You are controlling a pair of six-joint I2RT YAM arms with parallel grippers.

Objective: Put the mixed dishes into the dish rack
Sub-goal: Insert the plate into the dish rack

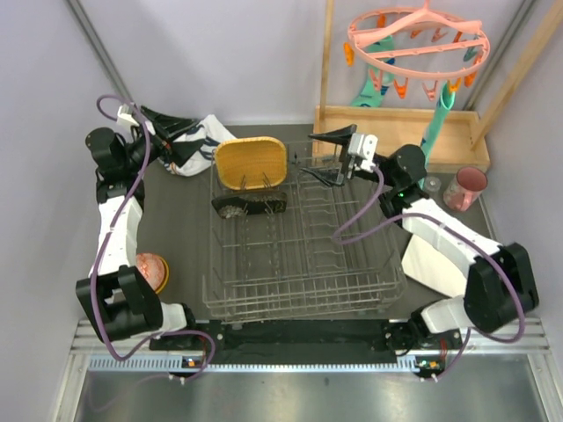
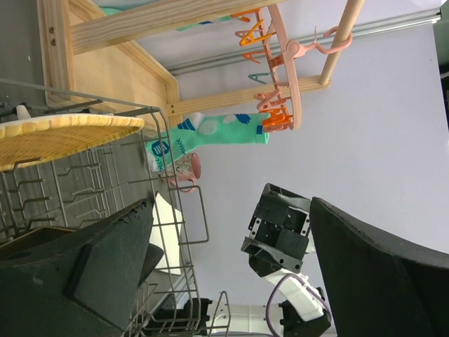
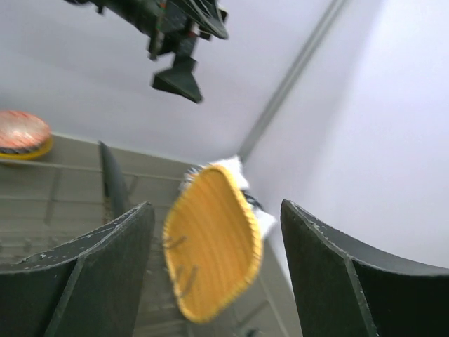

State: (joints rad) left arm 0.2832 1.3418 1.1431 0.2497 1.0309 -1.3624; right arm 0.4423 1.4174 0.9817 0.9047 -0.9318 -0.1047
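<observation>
Peeking from behind the left arm, orange bowl sits at the table's left edge. Left gripper and right gripper both spread, empty; yellow plate blurred beyond.

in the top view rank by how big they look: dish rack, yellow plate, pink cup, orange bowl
1. dish rack
2. yellow plate
3. pink cup and orange bowl: about alike, bowl partly hidden by the left arm
</observation>
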